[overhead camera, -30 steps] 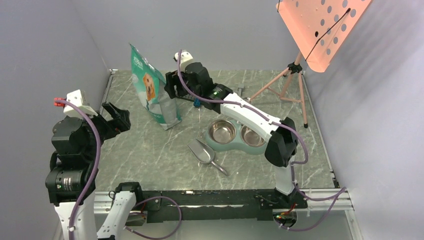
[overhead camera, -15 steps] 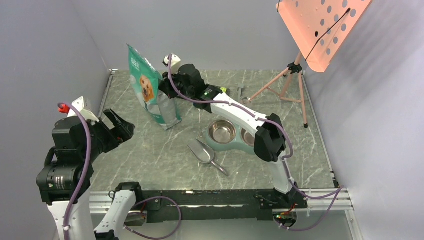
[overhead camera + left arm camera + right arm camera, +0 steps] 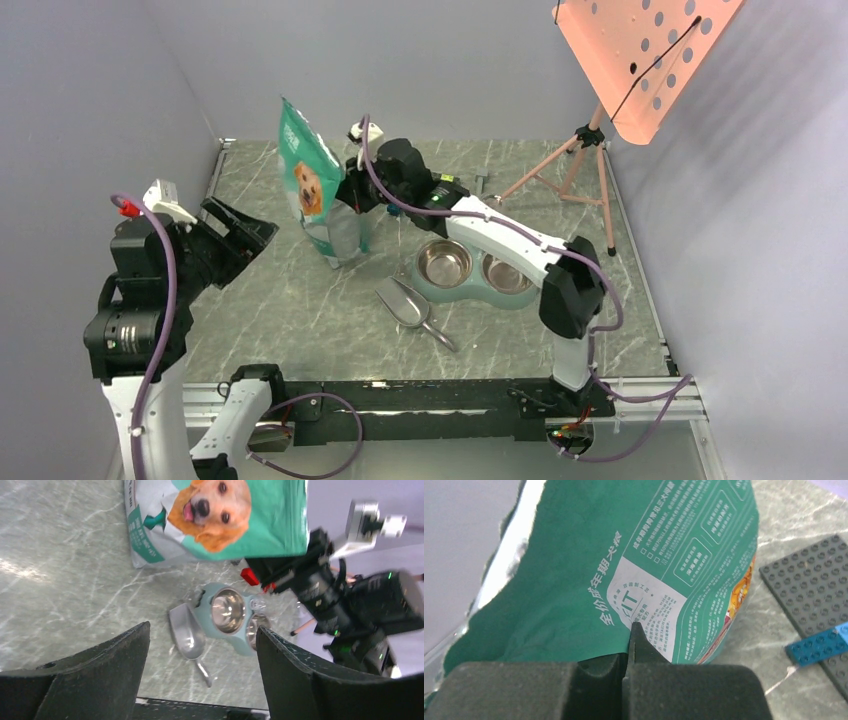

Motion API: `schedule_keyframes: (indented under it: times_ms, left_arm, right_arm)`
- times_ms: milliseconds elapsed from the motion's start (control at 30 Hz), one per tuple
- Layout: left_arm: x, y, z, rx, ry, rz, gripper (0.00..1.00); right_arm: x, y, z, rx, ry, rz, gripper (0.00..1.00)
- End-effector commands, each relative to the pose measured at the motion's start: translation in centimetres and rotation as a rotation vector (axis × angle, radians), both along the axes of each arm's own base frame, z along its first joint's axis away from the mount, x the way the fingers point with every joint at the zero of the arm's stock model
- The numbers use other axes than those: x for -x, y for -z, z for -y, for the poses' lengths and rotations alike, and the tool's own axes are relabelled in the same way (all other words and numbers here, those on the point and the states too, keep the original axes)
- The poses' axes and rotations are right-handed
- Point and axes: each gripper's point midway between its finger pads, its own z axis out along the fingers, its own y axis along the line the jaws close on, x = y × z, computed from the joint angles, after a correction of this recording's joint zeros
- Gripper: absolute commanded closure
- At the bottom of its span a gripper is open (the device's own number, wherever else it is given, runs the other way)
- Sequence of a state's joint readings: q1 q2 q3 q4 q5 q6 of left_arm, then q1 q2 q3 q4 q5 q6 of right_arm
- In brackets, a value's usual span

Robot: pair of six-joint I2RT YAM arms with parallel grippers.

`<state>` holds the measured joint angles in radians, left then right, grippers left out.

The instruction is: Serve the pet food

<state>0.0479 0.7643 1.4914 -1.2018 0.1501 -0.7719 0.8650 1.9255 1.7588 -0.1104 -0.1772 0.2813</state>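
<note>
No pet food shows; whatever the pouch holds is hidden. The teal-and-white pouch (image 3: 318,195) printed with a golden retriever stands upright at the back of the table. My right gripper (image 3: 352,190) is shut on its side edge; the right wrist view has the fingers (image 3: 631,627) pinched together on the printed pouch wall (image 3: 624,555). My left gripper (image 3: 250,228) hovers open at the left, apart from everything. In its wrist view the gripper (image 3: 203,628) frames the pouch (image 3: 215,520), the metal scoop (image 3: 186,637) and the twin-bowl dish (image 3: 235,641). Both steel bowls look empty.
The scoop (image 3: 402,303) lies on the marble table just left of the grey-green dish (image 3: 476,272). A pink tripod (image 3: 590,150) with a perforated pink panel (image 3: 640,50) stands back right. A grey studded plate (image 3: 814,595) and a blue brick (image 3: 819,647) lie behind the pouch.
My right gripper has closed on the pouch's edge and drawn it upright and slightly to the right. My left gripper has turned toward the pouch, its jaws a little narrower.
</note>
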Motion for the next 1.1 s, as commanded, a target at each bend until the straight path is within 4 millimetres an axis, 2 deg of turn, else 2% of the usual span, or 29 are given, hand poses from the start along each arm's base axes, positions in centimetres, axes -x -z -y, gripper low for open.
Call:
schedule_keyframes:
  times_ms: [0,133,300,433,600,700,800,900,1000,1067]
  left_arm:
    - [-2.3,-1.1,0.9,0.133,-0.026,0.028,0.19]
    - [-3.1,-1.5,2.1,0.252,-0.012,0.043,0.24]
    - [-3.3,-1.9,3.6,0.378,0.028,0.055,0.27]
    - [-3.0,-1.1,4.4,0.436,0.049,0.037,0.25]
    - [-2.4,0.6,5.1,0.451,0.088,-0.014,0.27]
    - [-2.4,0.8,5.5,0.443,0.121,-0.019,0.29]
    - [-2.7,-0.5,5.5,0.392,0.15,0.026,0.27]
    - [-3.4,-2.3,5.7,0.342,0.184,0.093,0.25]
    - [-4.4,-3.8,6.6,0.283,0.239,0.137,0.23]
    - [-5.1,-3.6,6.7,0.211,0.242,0.107,0.23]
  right_arm:
    - [7.8,-6.6,1.3,-0.119,-0.168,-0.03,1.0]
    - [10.5,-7.7,2.6,-0.14,-0.212,-0.047,1.0]
    - [14.4,-7.7,4.1,-0.141,-0.303,-0.097,1.0]
    - [17.2,-7.7,5.0,-0.154,-0.385,-0.136,1.0]
    - [19.7,-8.8,5.4,-0.177,-0.509,-0.137,1.0]
    - [20.8,-9.6,5.6,-0.184,-0.578,-0.135,1.0]
    - [21.4,-9.6,5.9,-0.183,-0.601,-0.136,1.0]
    - [20.9,-9.2,5.9,-0.165,-0.572,-0.14,1.0]
    - [19.4,-9.0,5.8,-0.12,-0.487,-0.137,1.0]
    - [18.1,-8.8,5.9,-0.081,-0.421,-0.128,1.0]
